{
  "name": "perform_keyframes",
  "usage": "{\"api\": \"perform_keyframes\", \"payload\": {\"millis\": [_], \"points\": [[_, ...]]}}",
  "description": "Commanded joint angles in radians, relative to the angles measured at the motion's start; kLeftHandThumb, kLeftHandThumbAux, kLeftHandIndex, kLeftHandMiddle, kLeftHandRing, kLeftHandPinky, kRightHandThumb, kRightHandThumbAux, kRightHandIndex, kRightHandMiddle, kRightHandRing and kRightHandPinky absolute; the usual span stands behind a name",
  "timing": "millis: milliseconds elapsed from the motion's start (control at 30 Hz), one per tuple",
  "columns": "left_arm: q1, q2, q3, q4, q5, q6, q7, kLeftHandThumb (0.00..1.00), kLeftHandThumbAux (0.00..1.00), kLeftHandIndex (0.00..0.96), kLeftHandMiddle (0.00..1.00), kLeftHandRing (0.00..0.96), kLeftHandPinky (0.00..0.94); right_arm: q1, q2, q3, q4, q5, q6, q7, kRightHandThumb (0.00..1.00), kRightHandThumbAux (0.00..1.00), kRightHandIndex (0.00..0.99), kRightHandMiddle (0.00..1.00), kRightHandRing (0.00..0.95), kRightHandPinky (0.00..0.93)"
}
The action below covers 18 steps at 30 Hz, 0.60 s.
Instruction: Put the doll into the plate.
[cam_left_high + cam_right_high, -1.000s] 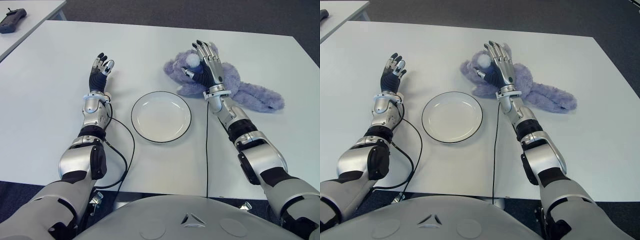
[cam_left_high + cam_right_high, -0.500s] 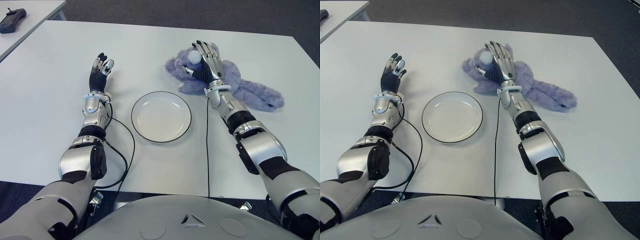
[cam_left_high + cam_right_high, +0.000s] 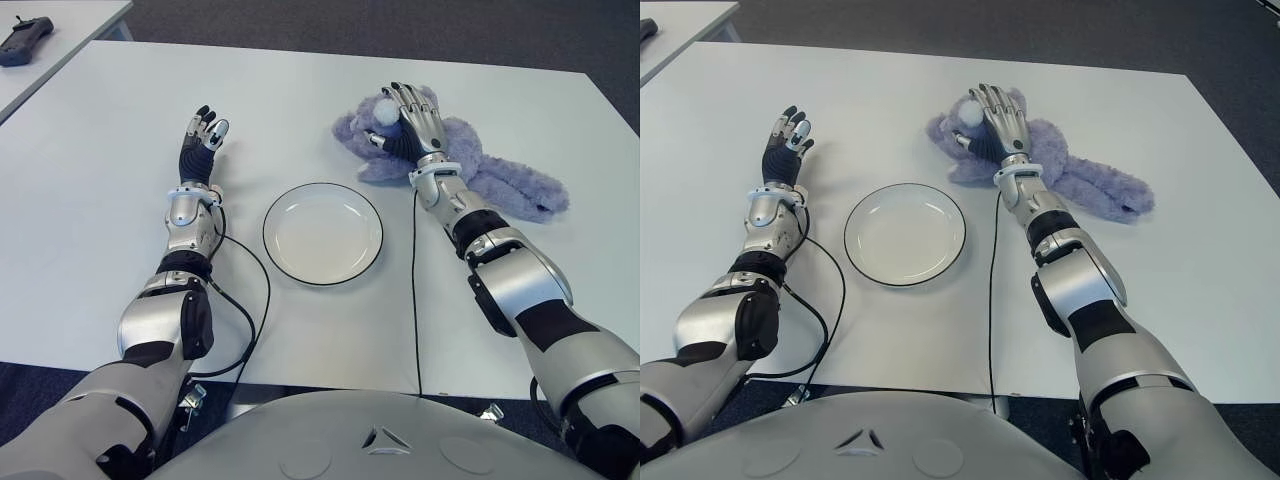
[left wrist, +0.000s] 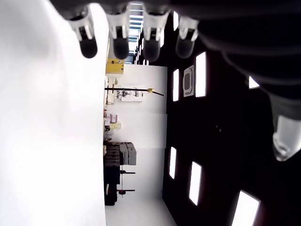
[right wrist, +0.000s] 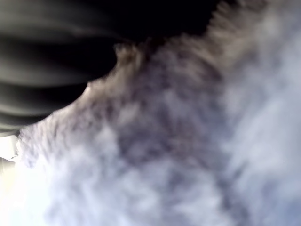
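**Right hand reaches farther over the doll**

Since a second ago, our right hand (image 3: 408, 122) has slid farther out across the purple plush doll (image 3: 500, 180), toward 12 o'clock; the doll, plate and left hand have stayed put. No brand, label or writing can be read anywhere.

At 10 o'clock from the plate, our left hand (image 3: 198, 140) shows above the white table (image 3: 100, 200), fingers spread and holding nothing. The white, dark-rimmed plate (image 3: 322, 232) sits at centre with nothing in it. At 1 o'clock from the plate the doll lies flat on the table, well outside the rim. Our right hand is over its white-pompom end, fingers extended and loosely spread, not closed around it; the right wrist view shows fur close against the dark fingers.
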Motion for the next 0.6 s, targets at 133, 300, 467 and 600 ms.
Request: {"api": "perform_keyframes", "payload": {"millis": [133, 300, 467, 600], "points": [[0.242, -0.089, 0.011, 0.180, -0.020, 0.078, -0.007, 0.000, 0.474, 0.007, 0.077, 0.027, 0.000, 0.004, 0.030, -0.053, 0.058, 0.076, 0.020, 0.077, 0.652, 0.401, 0.511, 0.583, 0.636, 0.769], [0.245, -0.088, 0.008, 0.179, -0.017, 0.070, -0.014, 0.000, 0.461, 0.000, 0.067, 0.020, 0.000, 0.009, 0.033, -0.074, 0.061, 0.096, 0.001, 0.049, 0.716, 0.426, 0.672, 0.729, 0.756, 0.861], [0.244, -0.091, 0.008, 0.176, -0.019, 0.072, -0.015, 0.000, 0.441, 0.000, 0.065, 0.017, 0.000, 0.013, 0.043, -0.101, 0.069, 0.115, 0.000, 0.038, 0.854, 0.590, 0.802, 0.864, 0.860, 0.896], [0.243, -0.091, 0.006, 0.176, -0.018, 0.075, -0.008, 0.000, 0.442, 0.003, 0.067, 0.014, 0.000, 0.010, 0.047, -0.112, 0.070, 0.126, 0.006, 0.058, 0.878, 0.636, 0.868, 0.934, 0.898, 0.898]]}}
